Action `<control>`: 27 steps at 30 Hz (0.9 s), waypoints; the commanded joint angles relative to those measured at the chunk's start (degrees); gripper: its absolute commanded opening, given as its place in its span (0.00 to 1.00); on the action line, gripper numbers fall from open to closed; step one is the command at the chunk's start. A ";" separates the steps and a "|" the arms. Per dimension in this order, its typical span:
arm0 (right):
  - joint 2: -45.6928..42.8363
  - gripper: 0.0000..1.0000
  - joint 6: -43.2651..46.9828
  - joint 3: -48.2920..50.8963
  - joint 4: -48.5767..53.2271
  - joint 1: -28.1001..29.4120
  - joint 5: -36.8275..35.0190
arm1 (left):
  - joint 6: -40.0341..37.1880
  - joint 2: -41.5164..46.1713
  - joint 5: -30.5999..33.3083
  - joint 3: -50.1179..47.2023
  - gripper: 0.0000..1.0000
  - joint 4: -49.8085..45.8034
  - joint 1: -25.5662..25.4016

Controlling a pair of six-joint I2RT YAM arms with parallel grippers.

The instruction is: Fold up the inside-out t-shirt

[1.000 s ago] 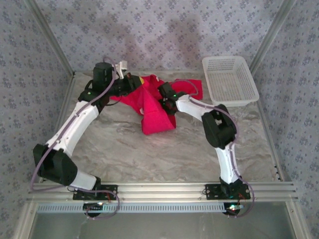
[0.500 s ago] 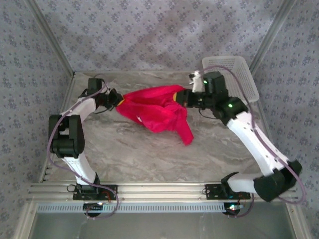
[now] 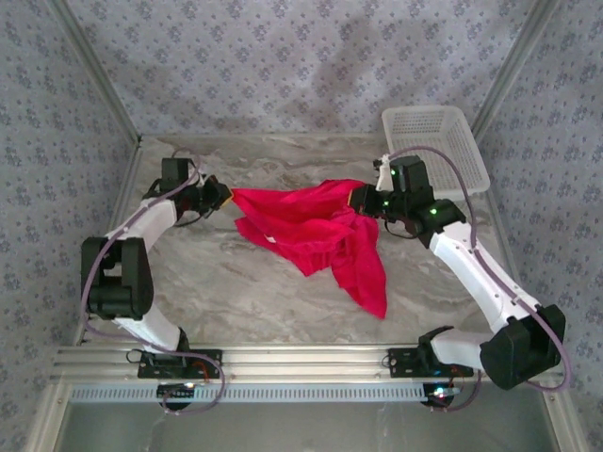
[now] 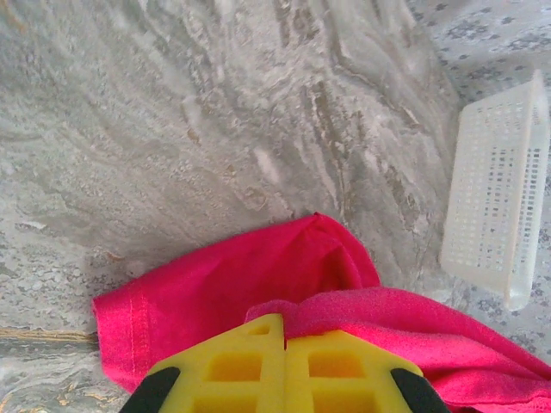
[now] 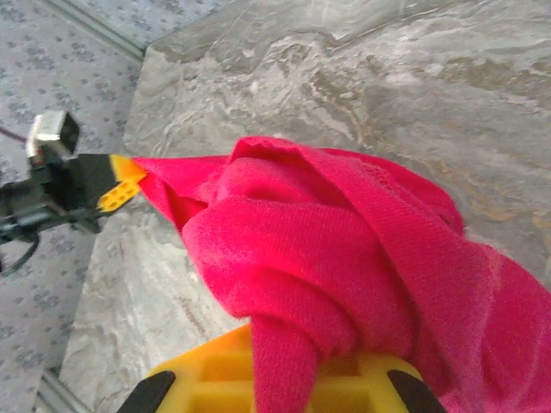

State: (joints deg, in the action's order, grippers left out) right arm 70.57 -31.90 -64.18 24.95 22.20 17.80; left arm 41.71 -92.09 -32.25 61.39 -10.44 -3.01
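— Red cloth, where is it lying?

— The inside-out t-shirt (image 3: pixel 311 221) stretches across the middle of the top view, strung between the left arm (image 3: pixel 155 217) and the right arm (image 3: pixel 471 259). Its upper edge runs taut from left to right. A long fold trails to the lower right of centre, over the grey marbled counter (image 3: pixel 245 292).

— And the jaws?

— The left jaws, left of centre, are closed on the shirt's left end. In the left wrist view the yellow pads (image 4: pixel 250 370) meet, with red fabric bunched against them. The right jaws, right of centre, are clamped on a thick bunch of cloth that spills over their pads (image 5: pixel 207 379).

— Anything else?

— A white mesh basket (image 3: pixel 435 151) sits at the upper right, apart from the shirt.
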 commanded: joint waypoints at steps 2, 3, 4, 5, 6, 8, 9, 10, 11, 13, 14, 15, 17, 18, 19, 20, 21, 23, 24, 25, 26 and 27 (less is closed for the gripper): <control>-2.71 0.00 2.94 0.08 0.26 -0.32 -5.02 | -3.61 5.81 2.86 0.15 0.00 -2.24 -0.62; -3.38 0.00 3.65 0.40 0.53 -0.60 -5.14 | -4.06 6.95 3.64 -0.07 0.00 -2.71 -0.65; -3.96 0.00 4.18 0.69 0.63 -0.86 -5.15 | -4.35 7.99 4.30 -0.40 0.00 -2.89 -0.66; -4.77 0.00 4.77 0.99 0.78 -1.16 -5.23 | -4.74 9.24 5.15 -0.77 0.00 -3.13 -0.64; -5.54 0.00 5.36 1.29 0.99 -1.48 -5.32 | -5.12 10.49 6.10 -1.11 0.00 -3.40 -0.69; -7.06 0.00 6.46 1.96 1.44 -2.07 -5.64 | -5.73 12.72 7.86 -1.62 0.00 -4.02 -0.53; -7.95 0.00 6.98 2.57 1.66 -2.45 -6.04 | -6.22 13.62 8.89 -1.75 0.00 -4.90 -0.44; -8.80 0.00 7.15 3.39 1.69 -2.91 -6.11 | -6.74 14.23 9.69 -1.99 0.00 -5.60 -0.51; -9.72 0.00 7.19 4.51 1.61 -3.61 -6.11 | -7.22 14.83 10.44 -2.42 0.00 -6.38 -0.31; -11.24 0.00 7.11 7.02 1.09 -4.87 -5.39 | -7.52 15.36 11.46 -4.14 0.00 -7.04 -0.09; -11.66 0.00 6.99 8.50 0.69 -5.57 -4.35 | -7.59 15.43 11.91 -5.27 0.00 -6.81 -0.03; -11.77 0.00 6.66 9.85 -0.11 -6.19 -2.88 | -7.69 15.29 11.84 -6.78 0.00 -5.76 -0.07; -11.13 0.00 5.96 11.67 -1.48 -7.02 -0.02 | -7.83 14.37 10.39 -8.99 0.00 -3.13 -0.14; -10.54 0.00 5.51 12.13 -2.09 -7.16 0.53 | -8.08 13.68 8.88 -9.55 0.00 -1.84 -0.41; -9.92 0.00 5.22 12.36 -2.54 -7.09 1.04 | -8.60 13.17 7.63 -9.70 0.00 -0.91 -0.88; -9.07 0.00 5.16 12.35 -2.70 -7.08 1.48 | -9.86 12.64 6.35 -9.42 0.05 -0.06 -1.99; -8.12 0.00 5.03 12.00 -2.87 -7.01 1.81 | -11.94 12.56 6.30 -8.75 0.10 -0.06 -3.67; -6.39 0.00 5.10 11.04 -3.05 -7.07 2.76 | -17.62 12.87 7.22 -6.97 0.26 -0.54 -8.05; -5.55 0.00 5.14 10.51 -3.10 -7.03 3.45 | -21.47 13.18 8.16 -6.04 0.34 -0.74 -10.75; -5.00 0.00 5.26 10.14 -3.02 -7.00 3.99 | -24.99 13.47 9.48 -5.49 0.39 -0.98 -13.19; -4.54 0.00 5.47 9.67 -2.99 -6.89 4.42 | -29.22 13.89 10.08 -5.05 0.42 -0.60 -15.92; -4.30 0.00 5.57 9.36 -2.98 -6.82 4.56 | -33.31 14.20 11.02 -5.03 0.47 0.37 -18.51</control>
State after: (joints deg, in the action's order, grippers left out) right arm 65.69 -26.50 -52.07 23.35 15.51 19.62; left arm 22.33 -79.94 -22.65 53.23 -12.95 -16.03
